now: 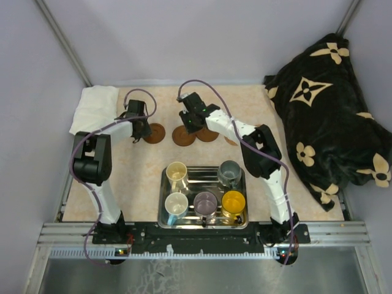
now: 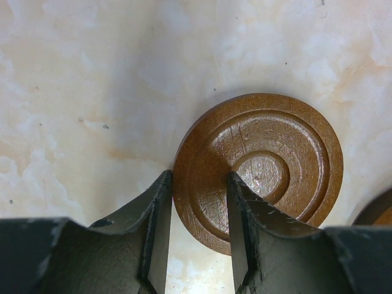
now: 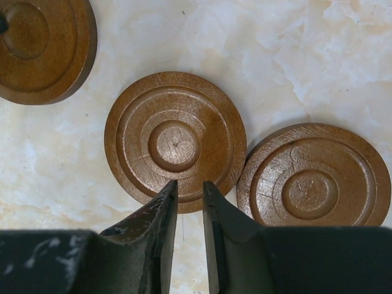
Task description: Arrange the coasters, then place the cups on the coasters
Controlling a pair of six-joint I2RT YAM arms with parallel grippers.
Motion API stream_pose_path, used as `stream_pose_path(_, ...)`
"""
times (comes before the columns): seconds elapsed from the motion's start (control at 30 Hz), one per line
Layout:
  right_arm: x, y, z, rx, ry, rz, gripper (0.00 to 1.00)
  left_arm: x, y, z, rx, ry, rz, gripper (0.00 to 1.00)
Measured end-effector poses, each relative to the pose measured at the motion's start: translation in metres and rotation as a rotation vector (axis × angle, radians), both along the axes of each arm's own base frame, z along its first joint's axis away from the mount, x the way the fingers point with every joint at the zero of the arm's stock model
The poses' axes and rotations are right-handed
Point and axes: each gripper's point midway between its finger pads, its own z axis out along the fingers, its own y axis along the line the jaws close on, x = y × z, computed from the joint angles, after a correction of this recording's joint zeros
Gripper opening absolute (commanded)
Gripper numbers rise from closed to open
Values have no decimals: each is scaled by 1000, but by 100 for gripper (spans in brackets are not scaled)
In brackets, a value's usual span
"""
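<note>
Both grippers at the coasters; 5 cups (image 1: 206,202) sit in the tray (image 1: 204,168).
The left gripper (image 2: 199,184) is part-open astride the left coaster (image 2: 263,165) rim; I cannot tell if it pinches. The right gripper (image 3: 190,187), nearly closed and empty, is over the middle coaster (image 3: 174,141) near edge, with the right coaster (image 3: 313,177) just beside. The cups are on the near side of both.

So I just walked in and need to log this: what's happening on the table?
Both arms are working on the coasters at the far side. The left gripper straddles the rim of the leftmost coaster; the right gripper, jaws nearly closed, sits over the near edge of the next coaster. All five cups sit in the steel tray, none on a coaster.
</note>
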Motion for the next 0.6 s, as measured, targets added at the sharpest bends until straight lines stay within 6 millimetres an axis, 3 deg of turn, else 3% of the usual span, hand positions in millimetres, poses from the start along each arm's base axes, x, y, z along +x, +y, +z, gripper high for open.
stream_pose_path(0.27,-5,5,-15,-7,31,19,21,-11,-6,-1,-5,-2,-10,18)
stream_pose_path(0.6,-17,16,-33,-11,79,65,21,-11,-7,-1,-10,2,2,20)
